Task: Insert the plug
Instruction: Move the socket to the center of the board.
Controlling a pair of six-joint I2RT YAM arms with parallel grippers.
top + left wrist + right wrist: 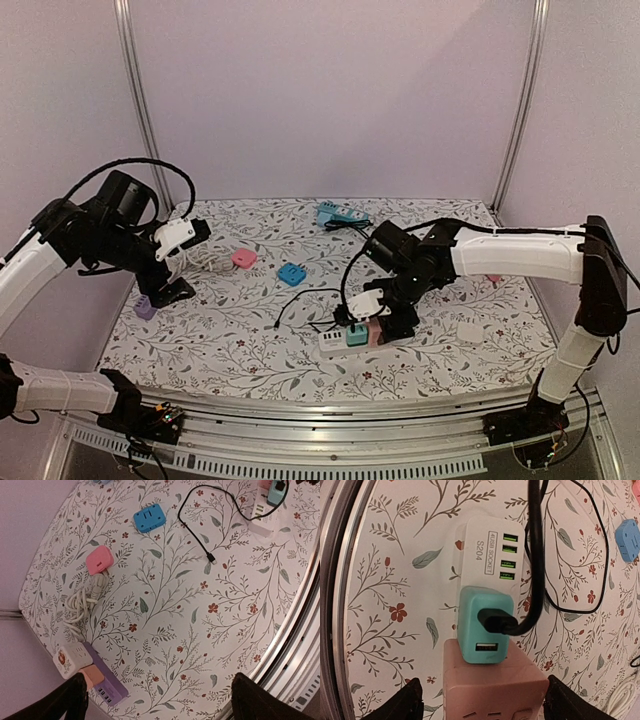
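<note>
A pink plug block [492,680] stands on the white USB power strip [485,545], just to the right of a teal charger [485,625] that carries a black cable [535,555]. My right gripper [480,705] is open and straddles the pink block, one finger [407,700] clear of its left side and the other close to its right edge. From above, the right gripper [385,315] hangs over the strip [335,343] at the table's front middle. My left gripper [175,290] is open and empty, raised over the left side [157,700].
A purple strip [107,687] with a white cube [72,660] and a peach cube [92,674] lies at the left edge. A pink plug [99,560] with coiled white cord, a blue adaptor [149,518] and a light-blue strip [335,212] lie farther back.
</note>
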